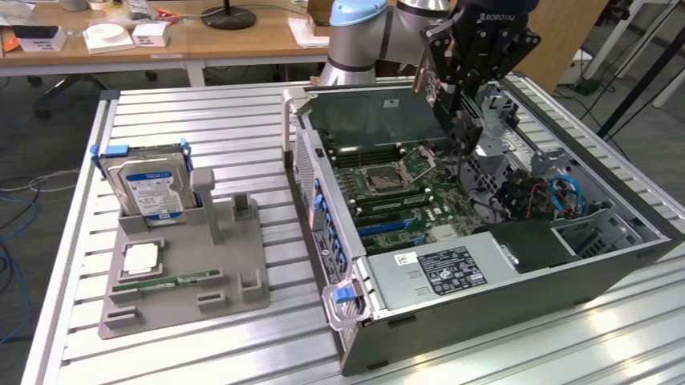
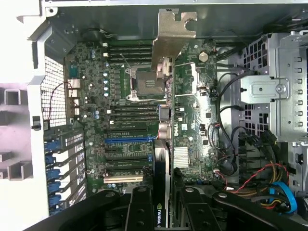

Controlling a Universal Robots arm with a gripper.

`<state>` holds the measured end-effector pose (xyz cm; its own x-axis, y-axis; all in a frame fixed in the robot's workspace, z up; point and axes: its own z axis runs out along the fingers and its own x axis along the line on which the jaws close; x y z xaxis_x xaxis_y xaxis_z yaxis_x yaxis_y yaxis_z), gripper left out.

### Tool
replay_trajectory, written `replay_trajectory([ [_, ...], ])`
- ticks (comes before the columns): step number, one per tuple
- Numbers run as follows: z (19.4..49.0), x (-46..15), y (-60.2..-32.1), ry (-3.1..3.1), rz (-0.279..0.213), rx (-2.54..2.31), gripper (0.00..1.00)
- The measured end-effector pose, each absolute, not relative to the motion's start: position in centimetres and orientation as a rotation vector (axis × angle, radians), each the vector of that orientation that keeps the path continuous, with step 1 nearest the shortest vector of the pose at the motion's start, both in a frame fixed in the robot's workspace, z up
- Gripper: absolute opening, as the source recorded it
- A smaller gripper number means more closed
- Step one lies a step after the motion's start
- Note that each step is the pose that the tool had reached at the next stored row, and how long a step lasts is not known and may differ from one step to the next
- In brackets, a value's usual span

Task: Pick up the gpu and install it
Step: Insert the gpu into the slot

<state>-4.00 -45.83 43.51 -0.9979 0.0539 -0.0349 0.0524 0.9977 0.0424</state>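
"Where's the gpu (image 2: pixel 164 120)?"

"In the gripper (image 2: pixel 166 211), which is clamped on its two faces. It hangs edge-on over the motherboard (image 2: pixel 125 120) in the open computer case (image 1: pixel 482 321), with the silver bracket at the far end."

"And the tray (image 1: pixel 241 265)?"

"On the exterior view's left, with the hard drive (image 1: pixel 147 186) upright in it."

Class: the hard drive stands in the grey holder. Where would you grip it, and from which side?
Grip the hard drive by its top edge from above, pinching its broad faces: it stands upright, its foot sunk in the grey holder, leaving the top free.
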Motion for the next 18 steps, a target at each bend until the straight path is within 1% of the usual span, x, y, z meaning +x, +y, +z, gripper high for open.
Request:
replay_trajectory([
  [18,43.51,-4.01,-45.83,3.106,0.067,-0.072,0.26],
])
